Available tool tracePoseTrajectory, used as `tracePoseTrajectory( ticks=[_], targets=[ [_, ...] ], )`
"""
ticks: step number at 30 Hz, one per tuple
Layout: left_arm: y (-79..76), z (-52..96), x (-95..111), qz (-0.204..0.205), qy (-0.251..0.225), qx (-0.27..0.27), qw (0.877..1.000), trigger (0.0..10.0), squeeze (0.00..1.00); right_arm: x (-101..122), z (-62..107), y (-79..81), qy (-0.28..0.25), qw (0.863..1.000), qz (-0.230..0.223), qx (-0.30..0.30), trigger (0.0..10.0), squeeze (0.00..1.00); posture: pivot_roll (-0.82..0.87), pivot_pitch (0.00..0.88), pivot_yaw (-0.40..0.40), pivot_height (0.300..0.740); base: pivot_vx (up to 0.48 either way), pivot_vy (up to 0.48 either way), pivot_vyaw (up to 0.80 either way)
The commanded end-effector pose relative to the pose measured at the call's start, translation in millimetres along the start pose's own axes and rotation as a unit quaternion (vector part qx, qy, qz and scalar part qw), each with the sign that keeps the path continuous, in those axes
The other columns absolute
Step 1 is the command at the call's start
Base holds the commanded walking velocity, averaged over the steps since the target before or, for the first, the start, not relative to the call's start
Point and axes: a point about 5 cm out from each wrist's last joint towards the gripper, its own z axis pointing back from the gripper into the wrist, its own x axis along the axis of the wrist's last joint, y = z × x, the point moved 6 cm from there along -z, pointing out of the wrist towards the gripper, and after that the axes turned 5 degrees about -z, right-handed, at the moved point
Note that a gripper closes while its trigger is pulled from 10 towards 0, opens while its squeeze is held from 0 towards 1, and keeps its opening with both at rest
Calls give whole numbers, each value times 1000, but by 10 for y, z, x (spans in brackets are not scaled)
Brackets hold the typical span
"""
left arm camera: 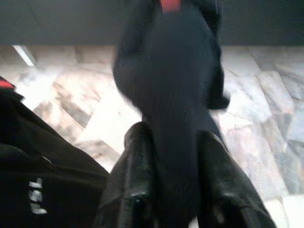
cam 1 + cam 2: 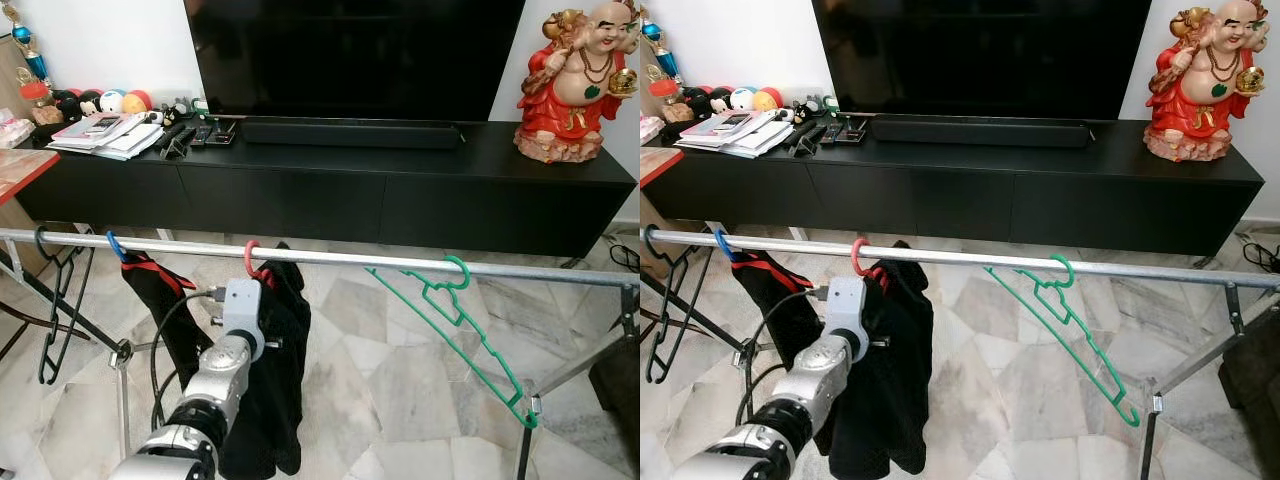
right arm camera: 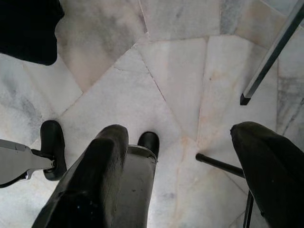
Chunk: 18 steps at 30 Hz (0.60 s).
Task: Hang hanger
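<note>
Red hanger [image 2: 252, 262] hooks the steel rail [image 2: 330, 258]; my left gripper [image 1: 175, 199] pinches its black garment [image 2: 275, 380]. I should release gently, keeping the hook seated.

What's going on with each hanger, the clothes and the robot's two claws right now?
red hanger: hooked on rail, carrying black garment
blue hanger: hooked, holding clothing
green hanger: hooked, bare, tilted
black hanger: hooked, bare
left gripper: shut on black garment
right gripper: open, above floor
</note>
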Motion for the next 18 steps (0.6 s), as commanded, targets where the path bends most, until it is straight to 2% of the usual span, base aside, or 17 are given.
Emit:
tracePoseTrajectory(
  ticks=[1, 10, 16, 18],
  targets=[
    [13, 19, -82, 8, 9, 0, 1000, 10000, 1000, -47, 6, 4, 7, 1000, 0, 0, 10000, 0, 11, 35, 21, 740, 0, 0, 0],
    [63, 33, -30, 9, -10, 8, 1000, 10000, 1000, -57, 8, 8, 8, 1000, 0, 0, 10000, 0, 11, 29, 26, 740, 0, 0, 0],
    [133, 90, 21, 3, -39, 19, 999, 10000, 1000, -68, 10, 6, 9, 1000, -1, 0, 10000, 0, 14, 24, 29, 740, 0, 0, 0],
    [140, 149, 93, -9, -67, 18, 998, 10000, 1000, -68, 11, -1, 10, 1000, 1, 0, 10000, 0, 17, 22, 26, 740, 0, 0, 0]
  ],
)
